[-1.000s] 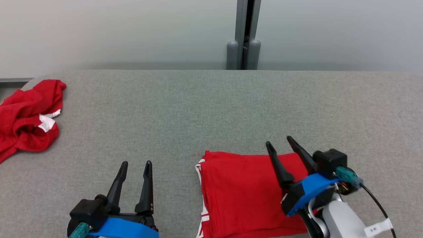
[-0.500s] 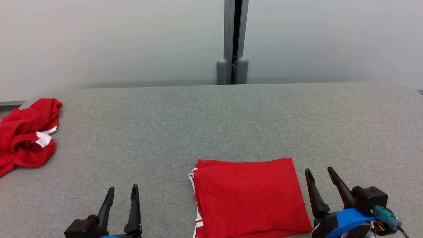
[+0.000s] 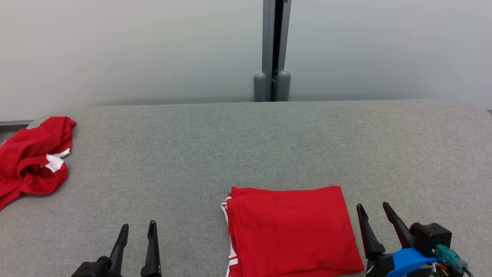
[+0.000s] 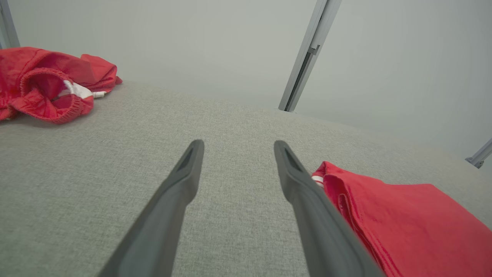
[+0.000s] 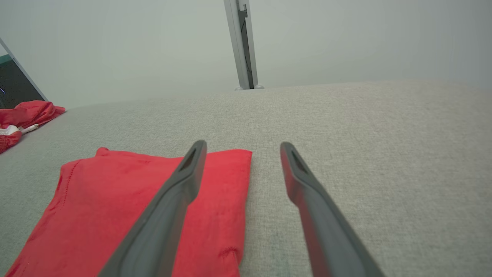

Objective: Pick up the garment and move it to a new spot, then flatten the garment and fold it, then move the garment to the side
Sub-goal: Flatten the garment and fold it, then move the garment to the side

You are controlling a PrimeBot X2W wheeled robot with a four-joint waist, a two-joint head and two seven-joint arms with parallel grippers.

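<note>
A red garment point(image 3: 288, 231), folded into a neat rectangle with white trim at its left edge, lies flat near the front of the grey fabric table point(image 3: 230, 146). My right gripper point(image 3: 372, 206) stands open just to the right of it, apart from the cloth, with nothing between its fingers. In the right wrist view the garment point(image 5: 115, 207) lies under and left of my right gripper point(image 5: 243, 144). My left gripper point(image 3: 138, 225) is open and empty, left of the garment. The left wrist view has the garment point(image 4: 403, 219) to the right of my left gripper point(image 4: 238, 144).
A crumpled red garment with a white tag point(image 3: 32, 165) lies at the table's far left edge, also seen as the crumpled garment point(image 4: 50, 88) in the left wrist view. A grey post point(image 3: 275, 50) stands against the pale wall behind the table.
My right gripper has drawn back off the folded garment and now stands to its right. The camera has tilted up, and both grippers sit lower in the view.
</note>
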